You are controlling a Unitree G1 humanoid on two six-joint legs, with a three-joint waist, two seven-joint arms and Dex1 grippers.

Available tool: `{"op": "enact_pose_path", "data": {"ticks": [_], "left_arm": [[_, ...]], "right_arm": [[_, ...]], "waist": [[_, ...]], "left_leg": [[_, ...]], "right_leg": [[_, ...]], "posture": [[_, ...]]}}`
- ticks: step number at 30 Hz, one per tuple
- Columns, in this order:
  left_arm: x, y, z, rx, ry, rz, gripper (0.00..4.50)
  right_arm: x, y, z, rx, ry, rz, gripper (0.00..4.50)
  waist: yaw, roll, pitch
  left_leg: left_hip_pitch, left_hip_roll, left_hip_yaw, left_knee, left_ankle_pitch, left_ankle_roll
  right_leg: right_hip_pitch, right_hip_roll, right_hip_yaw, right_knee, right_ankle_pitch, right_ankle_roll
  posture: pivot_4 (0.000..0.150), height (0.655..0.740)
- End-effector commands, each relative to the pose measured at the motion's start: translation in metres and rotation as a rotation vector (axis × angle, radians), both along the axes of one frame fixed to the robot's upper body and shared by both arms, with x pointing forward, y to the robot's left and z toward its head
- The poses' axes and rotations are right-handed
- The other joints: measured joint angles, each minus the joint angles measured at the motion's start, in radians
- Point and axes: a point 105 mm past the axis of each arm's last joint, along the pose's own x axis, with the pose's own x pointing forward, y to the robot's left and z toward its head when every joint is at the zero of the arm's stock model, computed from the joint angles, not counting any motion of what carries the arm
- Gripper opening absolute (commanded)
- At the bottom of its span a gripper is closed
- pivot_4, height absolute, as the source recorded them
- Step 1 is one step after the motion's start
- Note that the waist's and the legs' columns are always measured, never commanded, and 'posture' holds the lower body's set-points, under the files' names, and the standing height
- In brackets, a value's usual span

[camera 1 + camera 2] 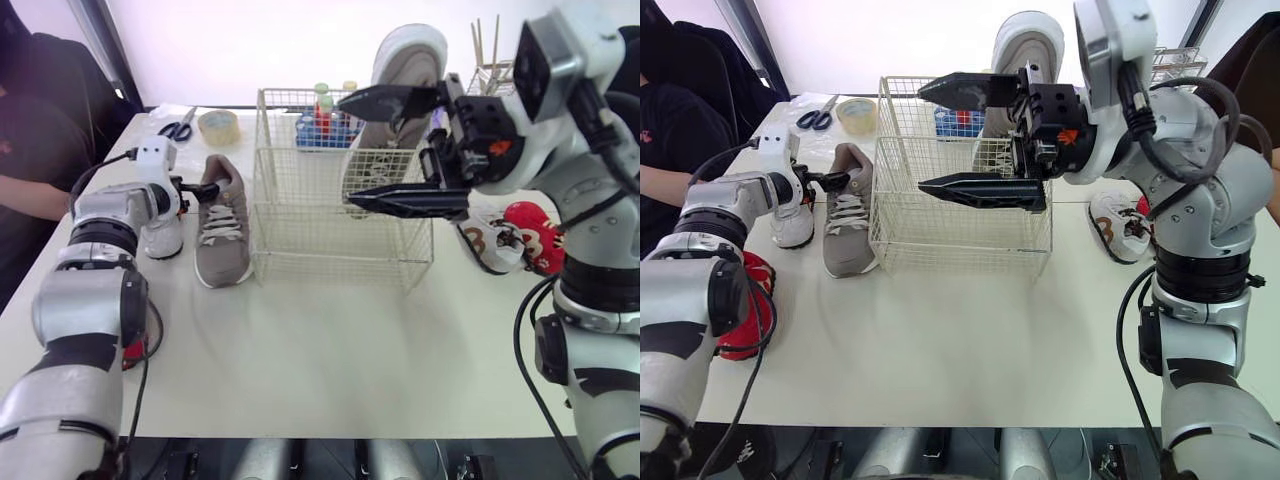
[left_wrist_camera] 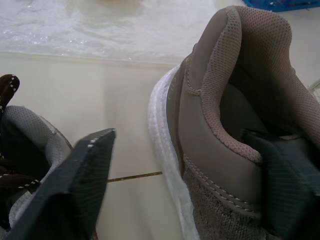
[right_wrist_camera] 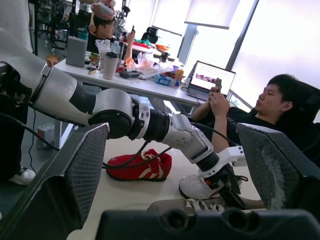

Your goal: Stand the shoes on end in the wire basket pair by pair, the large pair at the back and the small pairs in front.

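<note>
A large taupe shoe (image 1: 222, 222) lies flat on the table, left of the wire basket (image 1: 335, 235). My left gripper (image 1: 207, 190) is open at its heel, one finger (image 2: 287, 185) inside the collar and the other finger (image 2: 75, 192) outside. Its mate (image 1: 402, 85) stands on end at the basket's back right. My right gripper (image 1: 385, 150) hangs wide open over the basket, just in front of that shoe. A small white shoe (image 1: 163, 238) lies beside my left gripper. A red shoe (image 1: 745, 310) rests near the left edge. A white shoe (image 1: 492, 243) and a red shoe (image 1: 535, 235) lie right of the basket.
Scissors (image 1: 178, 127) and a tape roll (image 1: 218, 126) sit at the back left, and a blue tray of bottles (image 1: 322, 128) sits behind the basket. A seated person (image 1: 30, 150) is at the table's left side. A wire rack (image 1: 487, 55) stands at the back right.
</note>
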Motion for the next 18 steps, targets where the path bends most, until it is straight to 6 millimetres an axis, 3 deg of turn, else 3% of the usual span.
{"op": "enact_pose_path", "data": {"ticks": [1, 5, 10, 14, 18], "left_arm": [[-0.001, 0.011, 0.0, 0.001, -0.005, 0.056, 2.11], [0.001, 0.013, 0.007, -0.036, -0.032, 0.084, 0.17], [0.004, 0.026, 0.048, -0.084, -0.165, 0.162, 0.05], [0.002, 0.032, 0.122, -0.12, -0.43, 0.194, 0.05], [-0.033, 0.025, 0.237, -0.135, -0.865, 0.174, 0.05]], "right_arm": [[-0.008, -0.001, 0.009, 0.009, -0.056, 0.003, 4.5], [-0.007, -0.001, 0.009, 0.008, -0.058, -0.003, 4.5], [-0.004, -0.001, 0.009, 0.006, -0.061, -0.009, 4.5], [-0.002, -0.001, 0.009, 0.006, -0.064, -0.011, 4.5], [0.0, 0.001, 0.01, 0.011, -0.064, -0.009, 4.5]], "waist": [[0.0, -0.001, 0.0], [-0.002, -0.001, 0.0], [-0.002, -0.001, 0.0], [-0.002, -0.006, 0.002], [-0.002, -0.012, 0.005]], "left_leg": [[0.0, 0.0, 0.0, 0.0, 0.0, 0.0], [0.0, 0.0, 0.0, 0.0, 0.0, 0.0], [0.0, 0.0, 0.0, 0.001, 0.0, 0.0], [-0.003, 0.0, 0.0, 0.001, 0.0, 0.0], [-0.012, 0.0, -0.001, 0.004, 0.004, -0.006]], "right_leg": [[0.0, 0.0, 0.0, 0.0, 0.0, 0.0], [0.0, 0.0, 0.0, 0.001, 0.0, 0.0], [0.0, 0.0, 0.0, 0.001, 0.0, 0.0], [-0.003, 0.0, 0.0, 0.002, 0.0, 0.0], [-0.009, 0.0, -0.001, 0.002, 0.0, 0.0]], "posture": [[0.15, 0.74], [0.15, 0.74], [0.15, 0.74], [0.15, 0.74], [0.15, 0.74]]}}
